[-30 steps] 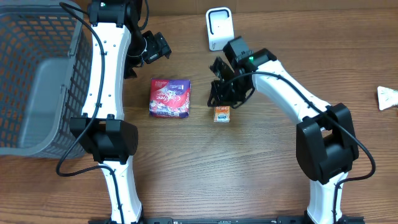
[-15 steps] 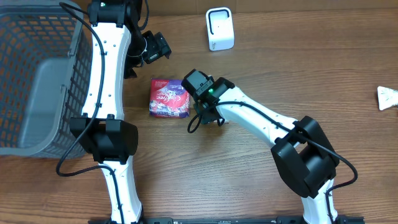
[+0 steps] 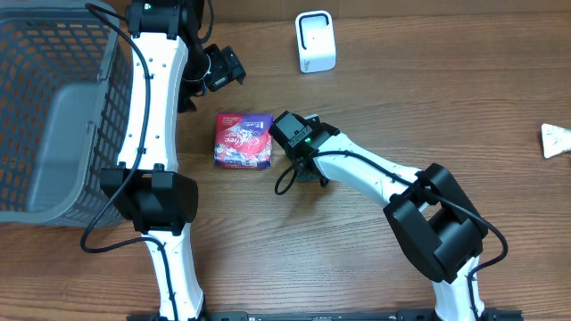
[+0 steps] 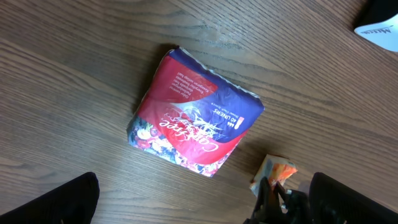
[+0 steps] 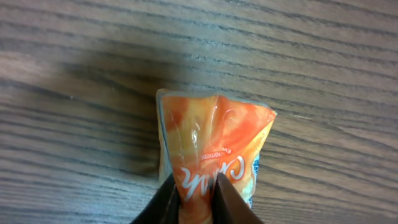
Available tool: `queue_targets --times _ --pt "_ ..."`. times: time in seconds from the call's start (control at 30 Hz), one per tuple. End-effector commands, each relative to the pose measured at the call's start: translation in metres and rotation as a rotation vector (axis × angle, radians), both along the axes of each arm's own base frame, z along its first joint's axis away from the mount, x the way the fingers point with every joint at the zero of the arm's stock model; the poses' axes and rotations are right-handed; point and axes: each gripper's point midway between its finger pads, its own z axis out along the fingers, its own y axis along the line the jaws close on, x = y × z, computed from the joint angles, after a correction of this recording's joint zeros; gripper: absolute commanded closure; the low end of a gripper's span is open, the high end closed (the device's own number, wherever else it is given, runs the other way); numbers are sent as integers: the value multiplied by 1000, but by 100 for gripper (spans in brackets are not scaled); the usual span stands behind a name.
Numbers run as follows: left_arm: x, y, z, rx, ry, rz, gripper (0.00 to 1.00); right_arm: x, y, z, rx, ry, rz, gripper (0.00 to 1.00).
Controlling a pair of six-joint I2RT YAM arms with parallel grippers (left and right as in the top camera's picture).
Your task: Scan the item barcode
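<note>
Orange packet [image 5: 214, 134] lies on the wooden table [image 3: 464, 98], just beside the red-and-purple pack [image 3: 243, 140] on the side toward the right arm. Right gripper [image 5: 194, 186] is clenched on it. The right wrist view shows both fingertips pinching the crinkled near end of the packet, the rest of the film lying on the wood. From overhead the packet is almost wholly hidden under that gripper. The left wrist view catches a corner of it, orange and pale, close to the pack but not touching it. Writing on the packet: white script, upside down and half covered by the fingers, so not readable. The overhead view shows the pack only as a red and purple block with white script. The left wrist view resolves a large cursive name I cannot make out and a small line that looks like "40 LINERS", above a band of flower or fruit print. Left gripper [image 3: 223, 69] hangs beyond the pack, jaws spread wide. White scanner [image 3: 316, 41] stands well apart from the pack, further back and toward the right arm's side. Grey mesh basket [image 3: 53, 116] sits past the left arm from the pack.
</note>
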Motion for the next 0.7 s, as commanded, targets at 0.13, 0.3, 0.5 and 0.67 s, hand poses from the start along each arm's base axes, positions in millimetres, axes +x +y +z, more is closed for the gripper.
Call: queue_targets --times 0.13,0.3,0.5,0.67 --pt "0 -1 -3 3 9 -15 0 10 28 42 188 81 -7 96" --pt "0 -1 -3 3 9 -16 0 -2 77 83 649 327 130 96" --pt "0 -1 -3 3 9 -15 0 -20 81 88 1018 543 150 96" --pt "0 -1 -3 3 9 -15 0 -27 48 40 1058 623 -60 96"
